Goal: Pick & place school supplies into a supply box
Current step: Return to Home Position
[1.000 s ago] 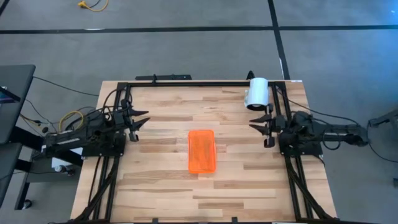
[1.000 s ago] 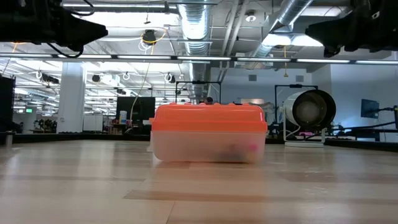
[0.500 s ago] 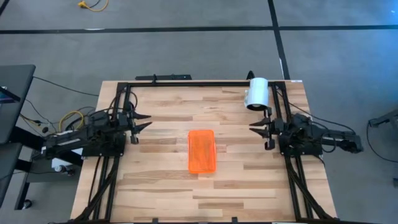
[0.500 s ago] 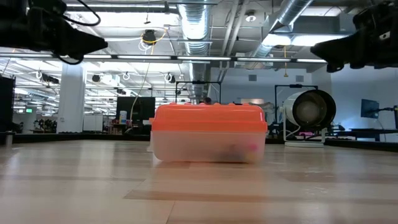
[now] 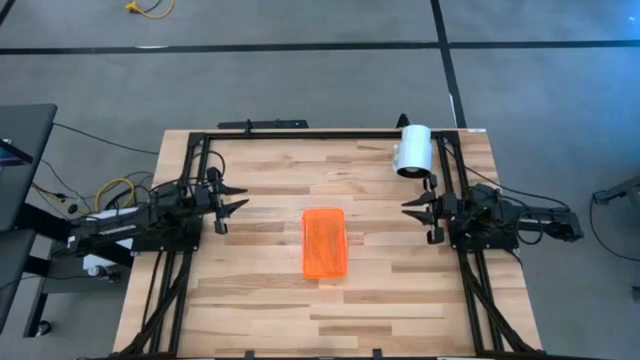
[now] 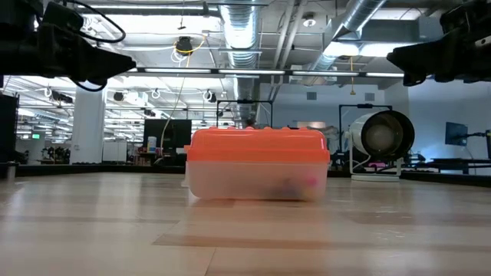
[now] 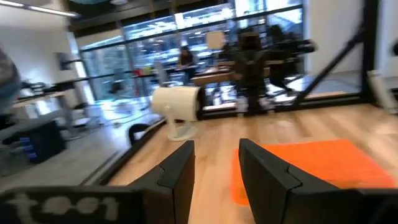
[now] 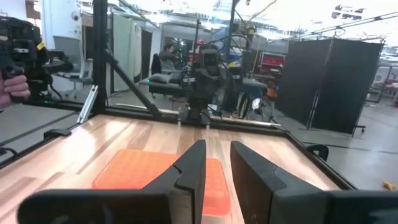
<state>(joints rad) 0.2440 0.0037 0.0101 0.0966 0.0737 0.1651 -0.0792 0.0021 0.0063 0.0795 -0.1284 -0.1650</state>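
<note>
My left gripper [image 5: 240, 197] hangs at centre-left of the high view and my right gripper [image 5: 408, 207] at centre-right. Each has its fingers a narrow gap apart and holds nothing. The supply box [image 5: 324, 243] lies mid-table [image 5: 260, 300] with its orange lid on, well apart from both. The nearest hazard, I think, is the white cylinder [image 5: 411, 150] at upper right, near my right arm; a wide swing homeward could knock it. I also cannot tell whether the lid is latched, so it might spring open if it only rests there.
</note>
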